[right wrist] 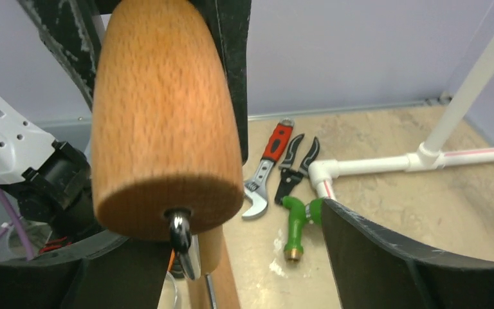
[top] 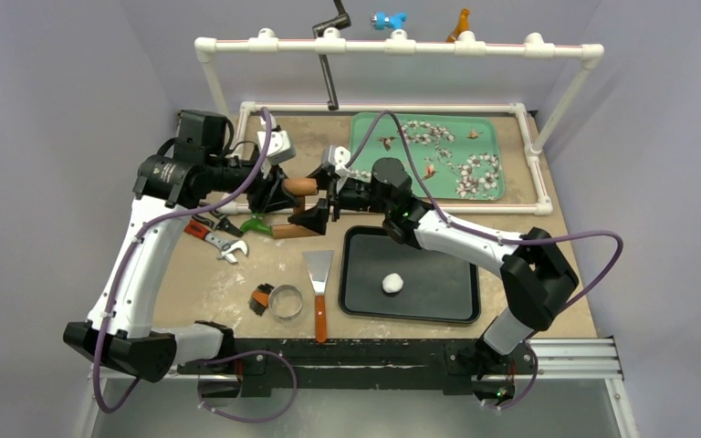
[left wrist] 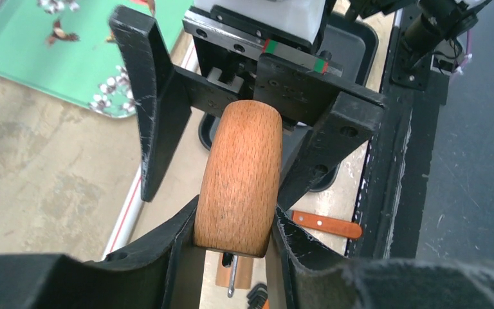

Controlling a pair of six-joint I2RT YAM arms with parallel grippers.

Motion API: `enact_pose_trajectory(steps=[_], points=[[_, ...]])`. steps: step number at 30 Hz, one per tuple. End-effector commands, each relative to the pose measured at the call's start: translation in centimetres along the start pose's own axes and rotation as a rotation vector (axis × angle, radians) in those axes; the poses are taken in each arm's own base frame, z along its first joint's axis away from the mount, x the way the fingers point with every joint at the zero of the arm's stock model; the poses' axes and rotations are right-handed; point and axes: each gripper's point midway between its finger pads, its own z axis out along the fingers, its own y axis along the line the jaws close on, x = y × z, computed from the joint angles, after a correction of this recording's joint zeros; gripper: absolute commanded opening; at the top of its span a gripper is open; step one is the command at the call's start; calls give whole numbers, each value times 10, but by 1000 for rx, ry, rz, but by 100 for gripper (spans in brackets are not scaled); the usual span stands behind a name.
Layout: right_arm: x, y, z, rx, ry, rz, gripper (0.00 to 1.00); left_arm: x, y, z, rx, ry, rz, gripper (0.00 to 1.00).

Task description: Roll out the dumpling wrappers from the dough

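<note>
My left claw [left wrist: 235, 222] clenched on wooden roller [left wrist: 241, 174]; my right claw [top: 319, 204] released. Dough ball [top: 392, 284] at 4 o'clock — likely soft, tacky; press center.

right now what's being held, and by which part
The left hand grips the wooden roller by one end of its barrel; the right hand is open.

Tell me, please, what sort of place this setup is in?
Likely a robotics lab bench, not a kitchen: a white PVC pipe frame stands over the table, and a wrench shares it with a dough ball on a black tray.
</note>
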Motion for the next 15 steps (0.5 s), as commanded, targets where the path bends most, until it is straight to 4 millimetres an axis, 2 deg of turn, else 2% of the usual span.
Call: enact_pose_trajectory(steps=[1, 2, 4, 7, 11, 15], points=[[-20, -7, -10, 28, 27, -52, 91, 10, -1, 5, 20, 31, 41, 0], [-28, -6, -11, 20, 42, -74, 98, 13, -1, 5, 15, 40, 47, 0], [-27, -7, -16, 22, 111, -88, 99, 19, 1, 5, 1, 61, 55, 0], [-14, -10, -26, 44, 222, -121, 99, 27, 2, 8, 4, 80, 56, 0], [-8, -8, -30, 38, 239, -122, 94, 33, -2, 16, 35, 91, 51, 0], [-9, -13, -22, 33, 220, -133, 86, 34, -9, 21, 68, 100, 56, 0]])
